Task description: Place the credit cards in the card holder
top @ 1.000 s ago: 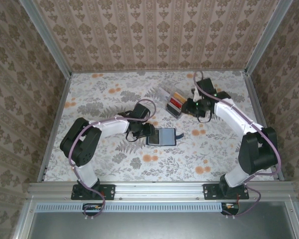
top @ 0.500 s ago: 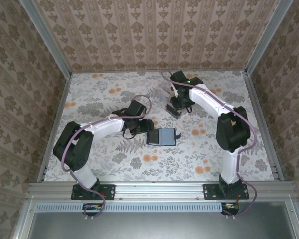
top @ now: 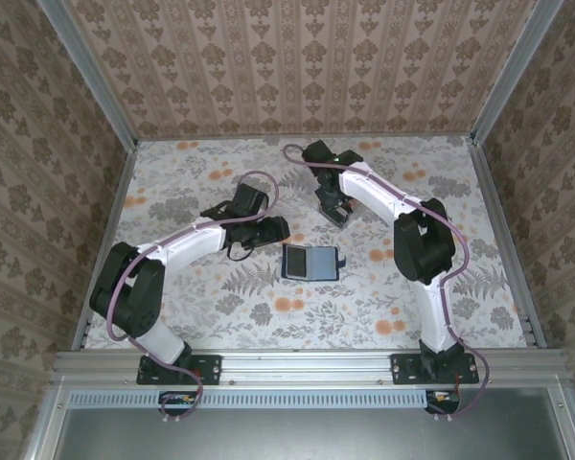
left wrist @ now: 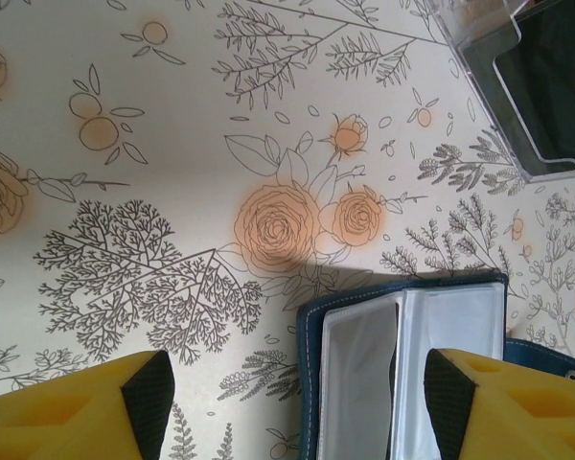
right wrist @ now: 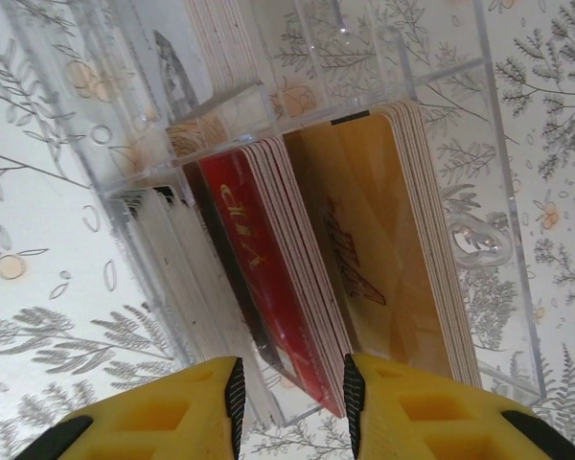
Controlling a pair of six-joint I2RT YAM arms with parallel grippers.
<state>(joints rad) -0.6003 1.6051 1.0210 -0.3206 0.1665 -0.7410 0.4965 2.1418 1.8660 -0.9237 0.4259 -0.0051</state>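
Observation:
The navy card holder (top: 310, 262) lies open on the table, its clear sleeves (left wrist: 402, 374) facing up. My left gripper (top: 274, 230) hovers just left of it, open wide (left wrist: 297, 402), with the holder's left half below the gap and nothing held. The credit cards stand in stacks inside a clear box (right wrist: 297, 86): red (right wrist: 268, 278), orange-tan (right wrist: 374, 249) and pale ones (right wrist: 172, 249). My right gripper (top: 333, 206) is above that box, open (right wrist: 292, 402), with the near corner of the red stack lying between its pads and a gap only on its left.
A corner of the clear box (left wrist: 517, 86) reaches into the left wrist view above the holder. The holder's closing tab (left wrist: 546, 355) sticks out on its right. Flower-patterned table (top: 192, 192) lies open to the left and front; papered walls close three sides.
My right arm has swung left and now hangs over the clear box. My left gripper has risen beside the card holder and opened wider.

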